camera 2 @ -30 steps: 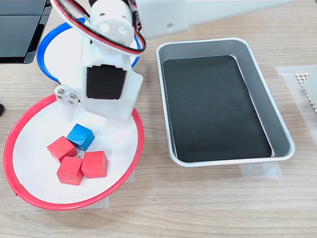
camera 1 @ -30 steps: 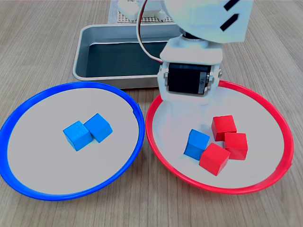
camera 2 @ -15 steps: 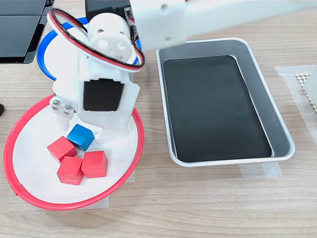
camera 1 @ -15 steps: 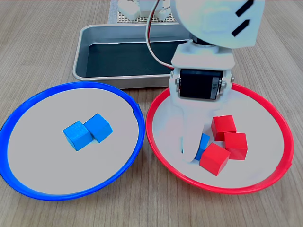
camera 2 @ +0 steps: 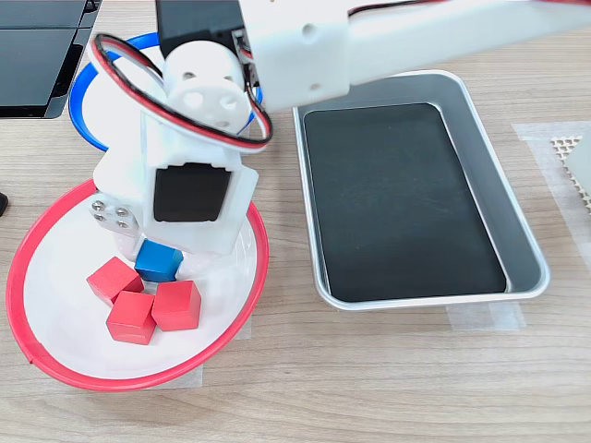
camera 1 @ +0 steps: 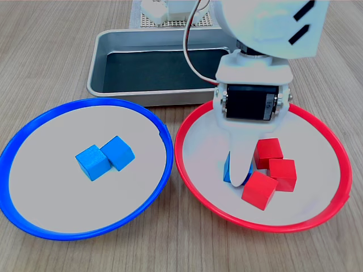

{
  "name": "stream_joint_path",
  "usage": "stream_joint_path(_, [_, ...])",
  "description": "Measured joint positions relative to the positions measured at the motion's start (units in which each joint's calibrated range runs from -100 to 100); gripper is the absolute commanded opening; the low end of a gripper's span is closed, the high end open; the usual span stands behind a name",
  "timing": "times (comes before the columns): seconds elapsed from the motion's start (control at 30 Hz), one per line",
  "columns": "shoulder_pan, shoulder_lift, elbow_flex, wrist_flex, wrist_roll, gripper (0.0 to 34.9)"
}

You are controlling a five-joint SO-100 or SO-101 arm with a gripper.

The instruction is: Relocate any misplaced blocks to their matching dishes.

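Reaching down into the red-rimmed dish (camera 1: 187,170), the white arm has its pincer (camera 1: 239,170) lowered over the single blue block (camera 2: 159,262) that lies there. In the first exterior view one white finger (camera 1: 240,161) stands in front of that block and covers most of it, so only a little blue shows at the finger's left edge and lower right. In the second exterior view the block sits just under the arm's wrist housing, with its top and one side visible. How wide the pincer stands, and whether it has hold of the block, cannot be told from either view.

Three red blocks lie in the same dish, close together and just beside the blue one: in the first exterior view they are a red block (camera 1: 267,152) farthest from the camera, a second red block (camera 1: 282,174) to its right, and a third red block (camera 1: 259,190) nearest the camera.

To the first exterior view's left, the blue-rimmed dish (camera 1: 34,122) rests on the wooden surface (camera 1: 51,56) with two blue blocks touching at its centre, one blue block (camera 1: 92,162) and another blue block (camera 1: 118,152). The two dishes' rims nearly meet.

Behind the dishes in the first exterior view stands a rectangular grey metal tray (camera 2: 517,221) with a dark bottom.

No brand, label or readable writing shows; the arm's housing bears only short black slots.
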Motion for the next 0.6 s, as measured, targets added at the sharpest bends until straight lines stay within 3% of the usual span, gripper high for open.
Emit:
stream_joint_path(0.3, [0.9, 0.0, 0.0, -0.2, 0.0, 0.5])
stream_joint_path(0.6, [1.1, -2.2, 1.8, -0.2, 1.2, 0.4])
